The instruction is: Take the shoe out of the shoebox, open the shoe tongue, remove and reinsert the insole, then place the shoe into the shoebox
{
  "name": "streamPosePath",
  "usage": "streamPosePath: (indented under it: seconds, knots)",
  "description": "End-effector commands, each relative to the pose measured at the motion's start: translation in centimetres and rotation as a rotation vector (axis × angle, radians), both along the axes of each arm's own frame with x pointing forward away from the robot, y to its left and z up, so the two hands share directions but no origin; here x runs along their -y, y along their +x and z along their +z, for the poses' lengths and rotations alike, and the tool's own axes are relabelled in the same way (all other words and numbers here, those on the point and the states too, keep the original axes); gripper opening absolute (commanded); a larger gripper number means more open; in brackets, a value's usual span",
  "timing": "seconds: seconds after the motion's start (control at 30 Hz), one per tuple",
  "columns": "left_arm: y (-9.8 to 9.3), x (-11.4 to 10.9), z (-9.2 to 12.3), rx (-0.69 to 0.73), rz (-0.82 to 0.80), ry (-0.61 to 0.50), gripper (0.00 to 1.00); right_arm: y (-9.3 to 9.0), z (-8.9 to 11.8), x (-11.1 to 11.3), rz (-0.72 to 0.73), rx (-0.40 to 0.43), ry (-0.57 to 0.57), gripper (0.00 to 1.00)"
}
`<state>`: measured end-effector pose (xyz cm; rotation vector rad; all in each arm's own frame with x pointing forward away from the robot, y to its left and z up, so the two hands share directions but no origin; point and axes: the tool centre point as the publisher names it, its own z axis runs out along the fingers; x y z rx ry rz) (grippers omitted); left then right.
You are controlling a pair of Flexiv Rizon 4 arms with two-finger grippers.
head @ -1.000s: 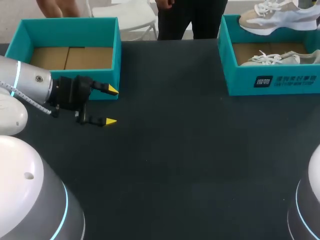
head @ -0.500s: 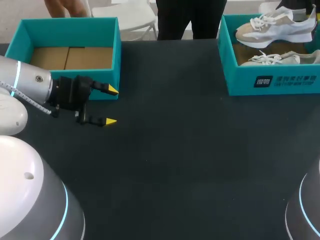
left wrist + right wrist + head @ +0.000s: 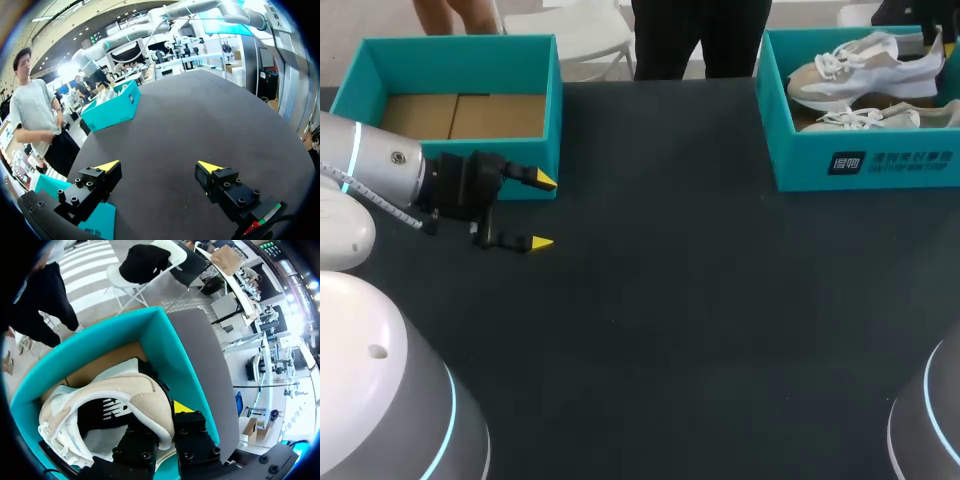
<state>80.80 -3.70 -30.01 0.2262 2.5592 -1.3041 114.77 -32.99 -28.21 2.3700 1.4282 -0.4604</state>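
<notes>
Dark tabletop stretches between two teal boxes. At our right, the shoebox holds a second sneaker. The beige shoe hangs tilted over it, heel highest, because our right gripper pinches its heel collar. We judge that this hold leaves the tongue and insole reachable. Our left gripper hovers beside the other shoebox, fingers wide apart and holding nothing, too far away to work the tongue.

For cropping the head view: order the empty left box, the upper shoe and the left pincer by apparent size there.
Largest: empty left box.
Then: upper shoe.
Smallest: left pincer, though it sits nearer the camera than the shoe, so true sizes may differ.
</notes>
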Motion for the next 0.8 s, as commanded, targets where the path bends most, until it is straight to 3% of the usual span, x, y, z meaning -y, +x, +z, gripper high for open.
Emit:
streamPosePath:
  seconds: [0.03,0.8]
  knots:
    - [-0.1,0.0,0.0,0.000,0.000,0.003,1.00,-0.4,-1.3,0.0,0.025,0.041,-0.017,0.00]
    - [-0.1,0.0,0.0,0.000,0.000,0.003,1.00,-0.3,-5.3,0.2,0.009,0.018,0.027,0.00]
